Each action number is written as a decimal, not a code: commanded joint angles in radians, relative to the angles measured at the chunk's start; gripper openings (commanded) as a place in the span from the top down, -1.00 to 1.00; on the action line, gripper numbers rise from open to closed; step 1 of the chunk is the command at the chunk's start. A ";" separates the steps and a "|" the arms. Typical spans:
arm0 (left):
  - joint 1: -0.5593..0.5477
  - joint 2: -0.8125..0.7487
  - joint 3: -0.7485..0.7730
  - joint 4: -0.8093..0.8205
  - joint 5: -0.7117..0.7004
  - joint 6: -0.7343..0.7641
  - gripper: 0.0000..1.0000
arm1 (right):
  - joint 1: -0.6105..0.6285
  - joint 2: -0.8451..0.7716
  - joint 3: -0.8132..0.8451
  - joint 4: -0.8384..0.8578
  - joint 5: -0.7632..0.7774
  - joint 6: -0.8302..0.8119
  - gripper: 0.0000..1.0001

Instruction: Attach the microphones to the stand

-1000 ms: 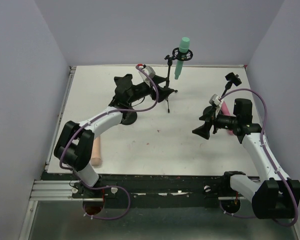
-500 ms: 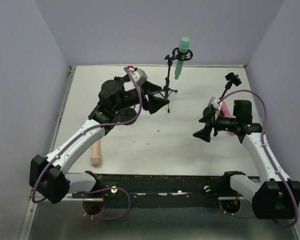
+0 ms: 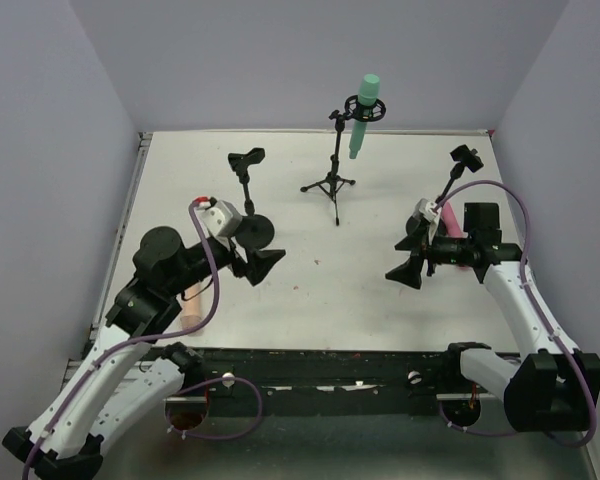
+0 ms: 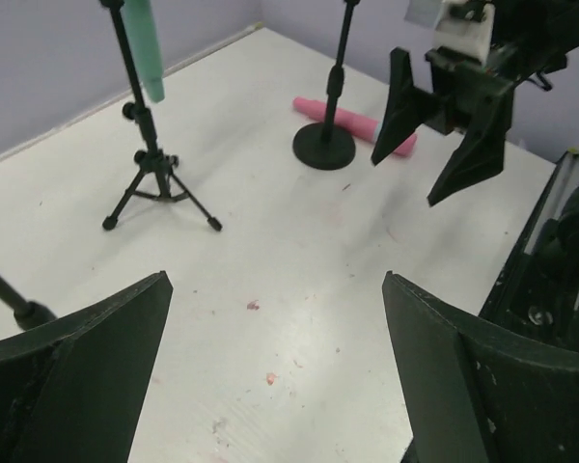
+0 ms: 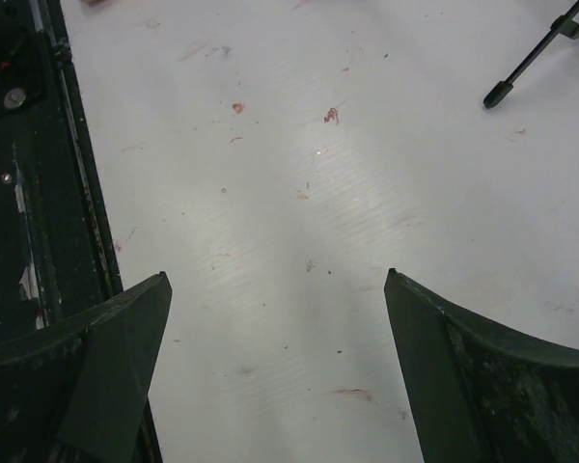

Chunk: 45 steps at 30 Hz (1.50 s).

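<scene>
One of three mounted: green microphone [image 3: 360,122] sits in the tripod [image 3: 330,186] clip, pink microphone [image 4: 353,122] lies on the surface [image 3: 320,292] beside the right stand [image 4: 324,150] base, beige microphone [image 3: 192,312] by the left arm [image 3: 165,268]; left fingers [image 4: 87,359] and right fingers [image 4: 398,93] spread, empty, so grab pink mid-body, square across it.

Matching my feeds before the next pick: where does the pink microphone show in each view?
Top external: pink microphone at right, partly hidden by the right arm.
Left wrist: upper centre, lying behind the round-base stand.
Right wrist: not in view.
Shared landmark: the tripod stand.
</scene>
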 commanded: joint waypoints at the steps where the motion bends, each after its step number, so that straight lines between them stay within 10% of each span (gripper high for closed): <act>1: 0.005 -0.127 -0.146 -0.156 -0.171 0.054 -0.97 | 0.006 0.030 0.018 -0.051 -0.072 -0.052 -1.00; 20: 0.164 -0.153 -0.243 -0.100 -0.137 -0.105 -0.97 | -0.013 0.085 0.023 -0.111 -0.046 -0.169 -1.00; 29: 0.204 -0.045 -0.515 0.669 -0.183 -0.296 -0.97 | -0.013 0.042 0.023 -0.088 -0.053 -0.144 -1.00; 45: 0.279 0.412 -0.449 1.062 -0.169 -0.050 -0.71 | -0.004 -0.024 0.029 -0.060 -0.078 -0.085 -1.00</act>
